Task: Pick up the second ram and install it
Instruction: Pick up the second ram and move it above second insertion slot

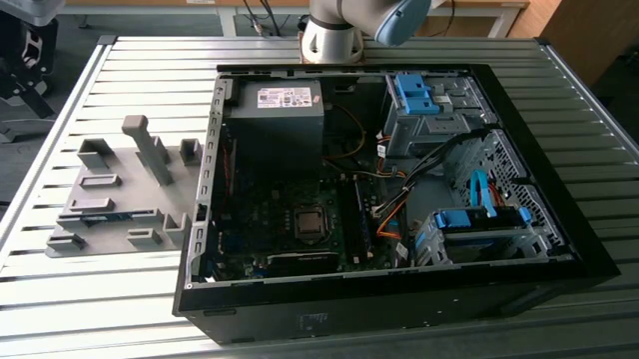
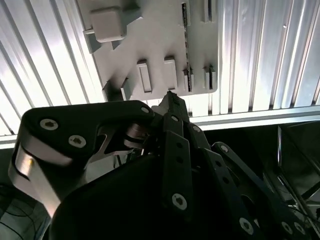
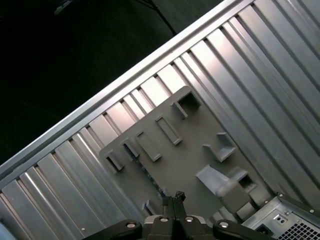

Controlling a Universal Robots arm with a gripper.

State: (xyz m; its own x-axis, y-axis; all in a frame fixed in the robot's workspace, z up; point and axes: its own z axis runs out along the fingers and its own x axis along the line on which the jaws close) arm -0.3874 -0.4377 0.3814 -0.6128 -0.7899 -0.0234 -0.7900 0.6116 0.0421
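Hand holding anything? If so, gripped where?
Nothing. The hand is shut and empty above the grey fixture; the second ram lies on that fixture.

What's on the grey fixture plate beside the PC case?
The grey fixture plate carries moulded grey blocks, one tall post and the second ram, which sits in a slot. The ram's lower edge and the slot floor are covered.
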